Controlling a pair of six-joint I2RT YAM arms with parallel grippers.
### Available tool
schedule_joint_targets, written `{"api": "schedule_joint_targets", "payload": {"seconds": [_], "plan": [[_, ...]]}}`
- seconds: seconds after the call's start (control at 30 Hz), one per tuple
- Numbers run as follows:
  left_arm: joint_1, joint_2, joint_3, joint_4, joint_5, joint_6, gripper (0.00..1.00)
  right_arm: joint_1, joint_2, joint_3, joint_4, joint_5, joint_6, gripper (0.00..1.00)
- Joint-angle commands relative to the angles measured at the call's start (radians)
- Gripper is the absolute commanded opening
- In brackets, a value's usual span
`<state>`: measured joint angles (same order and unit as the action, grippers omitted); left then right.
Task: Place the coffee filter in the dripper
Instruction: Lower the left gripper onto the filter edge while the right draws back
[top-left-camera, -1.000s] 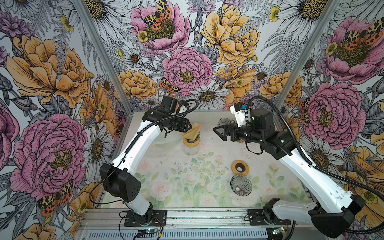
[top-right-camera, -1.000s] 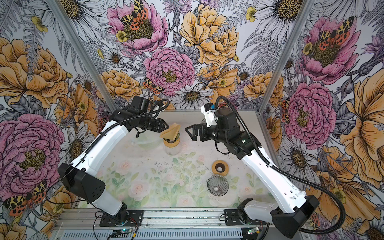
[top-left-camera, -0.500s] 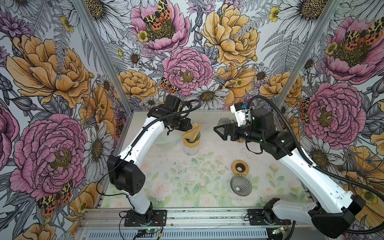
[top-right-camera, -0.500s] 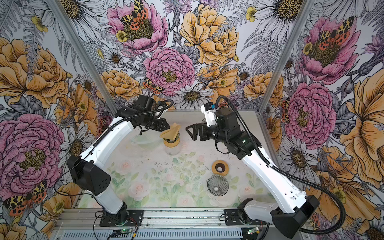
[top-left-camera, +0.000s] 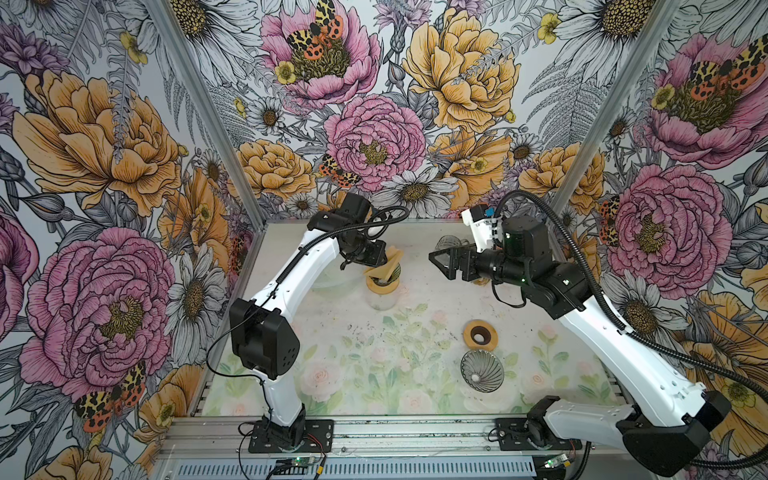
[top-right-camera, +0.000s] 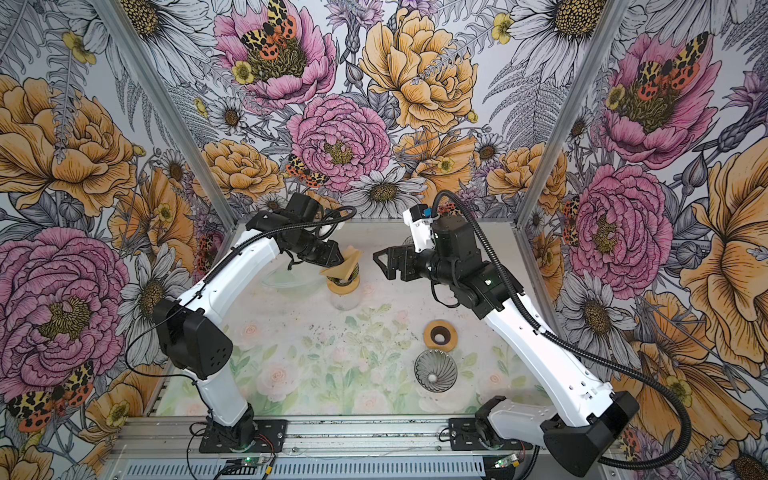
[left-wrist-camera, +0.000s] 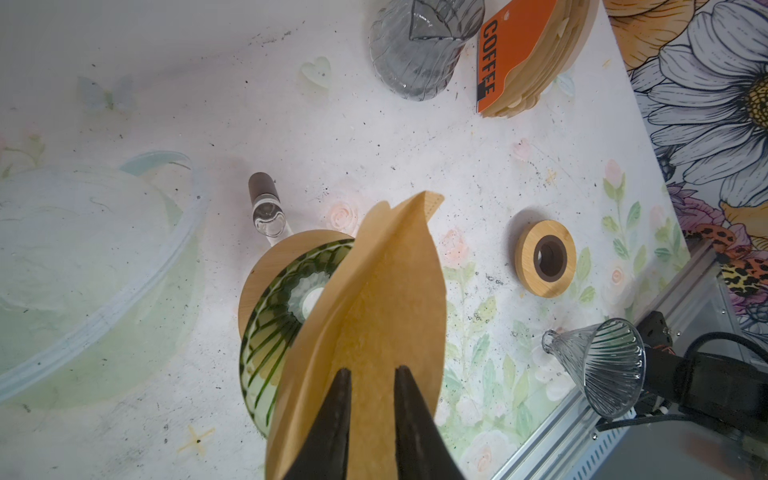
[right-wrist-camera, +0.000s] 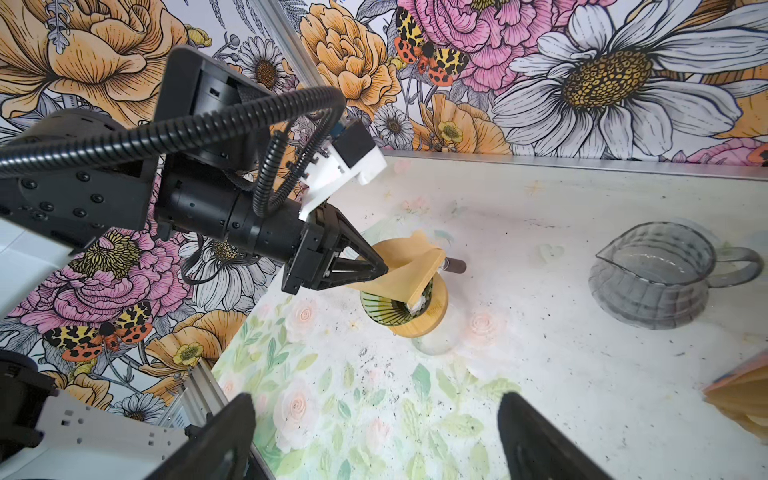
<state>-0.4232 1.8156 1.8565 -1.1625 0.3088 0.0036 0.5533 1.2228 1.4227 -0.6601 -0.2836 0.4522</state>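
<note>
filter seemingly atop green dripper

The filter is plain tan, the dripper green-ribbed glass, the jug smoky grey, and the table white with faded pastel flowers.

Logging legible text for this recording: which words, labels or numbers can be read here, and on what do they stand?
"COFFE": black capitals on the orange card fronting the stack of paper filters, left wrist view; any letter after that is unclear.
No other text is readable in any view.
</note>
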Motion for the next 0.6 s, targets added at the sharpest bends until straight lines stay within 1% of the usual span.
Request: {"api": "schedule_joint_targets", "payload": {"seconds": [0.0,0.17,0.3,0.47,0.57], "plan": [[-0.019,0.053,0.066,-0.063,-0.056,0.007,0.24,-0.008,-0.015,0.008,-0.007,0.010,-0.005,0.92],[-0.043,0.108,0.135,-0.131,-0.105,-0.017,0.30,-0.007,-0.020,-0.001,-0.024,0.027,-0.006,0.92],[-0.061,0.140,0.168,-0.155,-0.160,-0.033,0.31,-0.009,-0.026,-0.004,-0.027,0.034,-0.006,0.92],[-0.059,0.161,0.187,-0.160,-0.165,-0.049,0.33,-0.008,-0.029,-0.011,-0.030,0.035,-0.007,0.92],[-0.058,0.177,0.197,-0.163,-0.159,-0.057,0.36,-0.009,-0.030,-0.016,-0.030,0.035,-0.007,0.92]]}}
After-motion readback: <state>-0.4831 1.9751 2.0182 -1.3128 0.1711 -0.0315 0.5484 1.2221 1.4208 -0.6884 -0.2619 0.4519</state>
